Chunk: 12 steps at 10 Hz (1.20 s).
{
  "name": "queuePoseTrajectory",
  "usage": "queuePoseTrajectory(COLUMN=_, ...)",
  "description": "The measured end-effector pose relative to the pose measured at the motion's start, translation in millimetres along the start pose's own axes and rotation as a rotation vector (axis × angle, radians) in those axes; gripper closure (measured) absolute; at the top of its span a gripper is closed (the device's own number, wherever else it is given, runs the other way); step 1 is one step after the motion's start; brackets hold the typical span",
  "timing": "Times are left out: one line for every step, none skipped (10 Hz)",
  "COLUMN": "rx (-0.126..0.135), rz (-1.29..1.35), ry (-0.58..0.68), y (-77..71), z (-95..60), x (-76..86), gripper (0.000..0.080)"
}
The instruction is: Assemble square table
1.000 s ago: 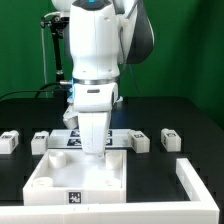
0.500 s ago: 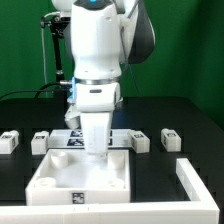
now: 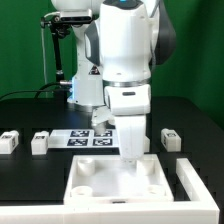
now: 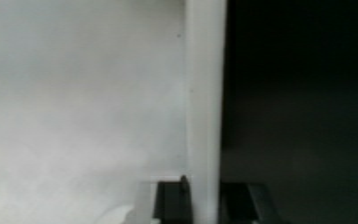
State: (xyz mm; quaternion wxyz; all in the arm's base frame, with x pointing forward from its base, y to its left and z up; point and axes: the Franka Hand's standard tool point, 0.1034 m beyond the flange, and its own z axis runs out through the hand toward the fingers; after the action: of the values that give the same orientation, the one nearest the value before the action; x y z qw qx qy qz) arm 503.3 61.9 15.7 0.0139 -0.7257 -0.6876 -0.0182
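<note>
Gripper [image 3: 131,152] clamped shut on far rim of square table top [image 3: 150,192]. Wrist view, blurred: thin white rim between dark fingertips [image 4: 169,205].

Since earlier frame, arm and top both shifted toward 3 o'clock in exterior view, baring marker board [image 3: 88,138].

Outer leg [image 3: 8,141] and second leg [image 3: 40,143] at 9 o'clock of gripper, third leg [image 3: 168,139] at 2 o'clock. Fourth leg possibly hidden behind gripper.

White rail [image 3: 200,180] at 4 o'clock, cut off by frame edge.

Black table [image 3: 30,175], green backdrop [image 3: 20,40].
</note>
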Motion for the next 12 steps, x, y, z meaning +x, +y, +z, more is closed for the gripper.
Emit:
queuePoseTrajectory(rx=-0.002, rz=0.001, ry=0.001, y=1.8, z=0.2, x=5.8, gripper=0.0745)
queuePoseTrajectory(rx=0.000, rz=0.002, ry=0.001, y=1.8, z=0.3, x=9.1, gripper=0.0745)
queuePoseTrajectory(rx=0.012, rz=0.008, ry=-0.001, y=1.6, z=0.7, x=14.9, gripper=0.0745)
queuePoseTrajectory(rx=0.016, rz=0.008, ry=0.000, y=1.5, z=1.0, x=19.3, gripper=0.0745)
queuePoseTrajectory(rx=0.024, rz=0.013, ry=0.000, y=1.3, z=1.2, x=24.6, gripper=0.0745)
queuePoseTrajectory(rx=0.037, rz=0.020, ry=-0.006, y=1.2, z=1.3, x=27.4, gripper=0.0745)
queuePoseTrajectory(rx=0.041, rz=0.020, ry=-0.008, y=1.2, z=1.3, x=27.1, gripper=0.0745)
queuePoseTrajectory(rx=0.041, rz=0.020, ry=-0.008, y=1.2, z=1.3, x=27.0, gripper=0.0745)
queuePoseTrajectory(rx=0.041, rz=0.020, ry=-0.008, y=1.1, z=1.3, x=26.8, gripper=0.0737)
queuePoseTrajectory(rx=0.041, rz=0.021, ry=-0.008, y=0.9, z=1.6, x=26.4, gripper=0.0737)
queuePoseTrajectory(rx=0.042, rz=0.022, ry=-0.008, y=0.8, z=1.7, x=26.1, gripper=0.0553)
queuePoseTrajectory(rx=0.040, rz=0.023, ry=-0.008, y=1.0, z=0.6, x=26.0, gripper=0.0553)
